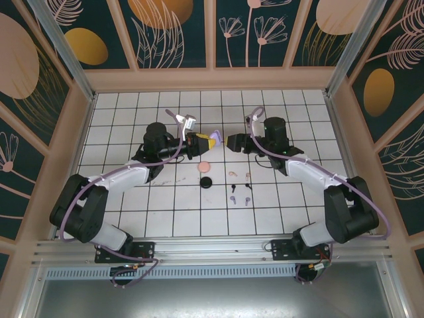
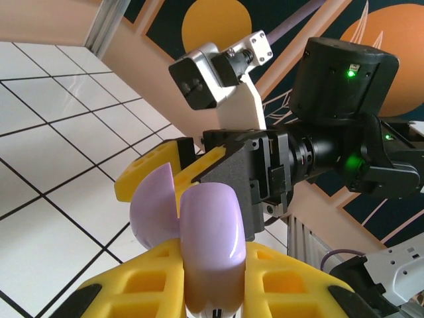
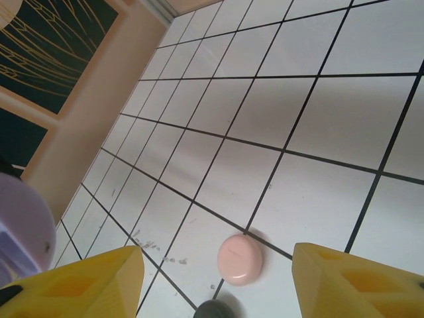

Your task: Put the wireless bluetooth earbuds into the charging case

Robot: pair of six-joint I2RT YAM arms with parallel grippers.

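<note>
Nothing seated so far: six earbuds (image 1: pixel 233 187) loose in pairs on bench (image 1: pixel 132 112), 6 o'clock of both grippers. Up top, left gripper (image 1: pixel 207 141) clamps lilac case (image 1: pixel 215 140) in mid-air, case looks split open. At its 3 o'clock, right gripper (image 1: pixel 232 141) has jaws wide and holds nothing. At 9 o'clock of earbuds sit pink case (image 1: pixel 205 166) and black case (image 1: pixel 207 181). Walls well apart from everything. Judged tight spot: gripper-to-gripper gap.

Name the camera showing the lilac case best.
Left wrist: the lilac case looms large, clamped in the left gripper. Top external shows it tiny; right wrist catches a sliver at its left edge.
</note>
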